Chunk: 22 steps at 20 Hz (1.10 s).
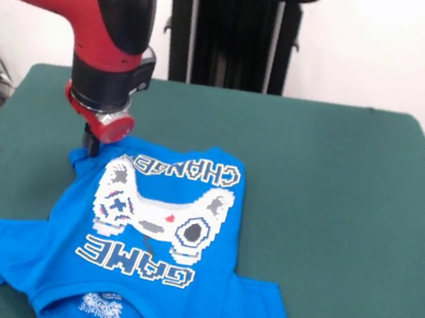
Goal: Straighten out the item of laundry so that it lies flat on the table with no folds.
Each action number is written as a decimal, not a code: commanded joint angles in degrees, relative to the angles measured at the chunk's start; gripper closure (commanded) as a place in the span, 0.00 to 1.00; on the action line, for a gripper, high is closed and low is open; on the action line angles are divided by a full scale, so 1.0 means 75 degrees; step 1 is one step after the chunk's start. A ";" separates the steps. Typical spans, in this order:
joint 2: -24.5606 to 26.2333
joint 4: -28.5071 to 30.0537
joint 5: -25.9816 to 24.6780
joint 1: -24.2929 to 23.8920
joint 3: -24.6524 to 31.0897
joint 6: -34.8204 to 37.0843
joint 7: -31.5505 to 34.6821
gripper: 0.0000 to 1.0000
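Laundry here is a small bright blue T-shirt [148,253], lying printed side up on the green table [335,184]; it sits at the near left part of the cloth, its collar toward the near edge and its hem toward the far side; the print reads upside down from this side, with "GAME" near the collar, a white-grey pixel controller in the middle and "CHANGER" along the hem; both short sleeves are spread outward, one reaching the near left, the other the near right, where it runs to the picture's bottom edge; the body looks mostly flat, though the hem runs at a slant and its far left corner is bunched into a small fold; the red and black arm [99,9] comes down from the upper left, and its gripper [92,142] stands right at that bunched corner (only a dark stub shows beneath the red wrist disc); whether its fingers are spread or pinching the fabric cannot be told, since the wrist hides them; the rest of the table's surface to the right lies well apart from the shirt.
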 commanded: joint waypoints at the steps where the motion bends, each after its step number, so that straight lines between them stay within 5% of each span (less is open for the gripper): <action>1: -0.0185 0.0350 0.0528 0.0411 -0.0024 0.0845 0.0384 1.00; 7: -0.0348 0.0883 0.0800 0.0560 -0.0274 0.0625 0.0846 1.00; 22: 0.0309 0.0238 0.0825 0.1446 -0.1514 0.0517 0.1543 1.00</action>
